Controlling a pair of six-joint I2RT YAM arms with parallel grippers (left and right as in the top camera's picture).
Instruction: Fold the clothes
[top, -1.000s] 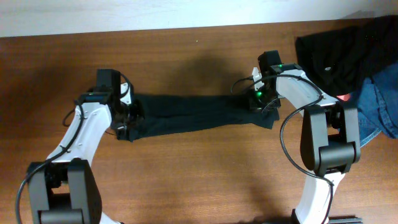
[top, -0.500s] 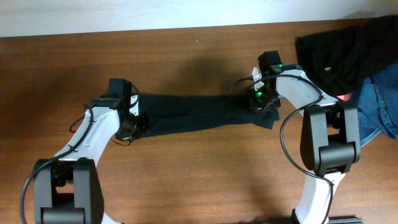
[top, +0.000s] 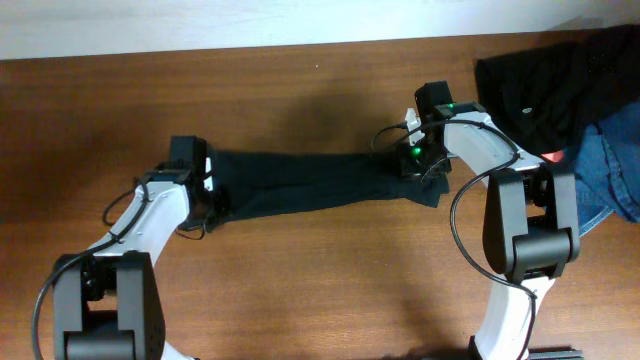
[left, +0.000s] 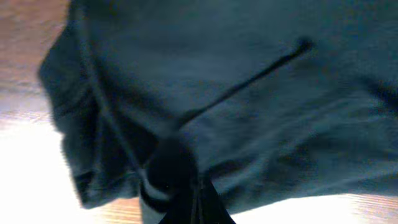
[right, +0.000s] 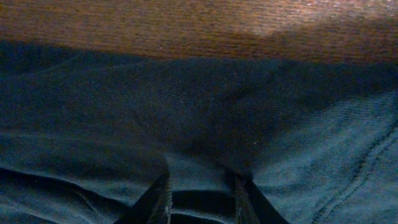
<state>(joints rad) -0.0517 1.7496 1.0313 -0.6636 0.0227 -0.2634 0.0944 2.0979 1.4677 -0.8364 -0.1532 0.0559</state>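
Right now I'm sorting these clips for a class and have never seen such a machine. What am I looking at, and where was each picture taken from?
These are two robot arms at a wooden table, each ending in a two-finger gripper. One picture looks down from above the table. The other two come from small cameras on the wrists, so each shows its own fingers close up against the cloth.

Between the arms lies a black T-shirt, drawn out into a long band. The left gripper is shut on one end of it; in the left wrist view its fingers pinch the fabric. The right gripper is at the other end, its fingers partly open over the cloth.

At the far right corner sits a pile of other clothes, dark and blue denim, untouched.
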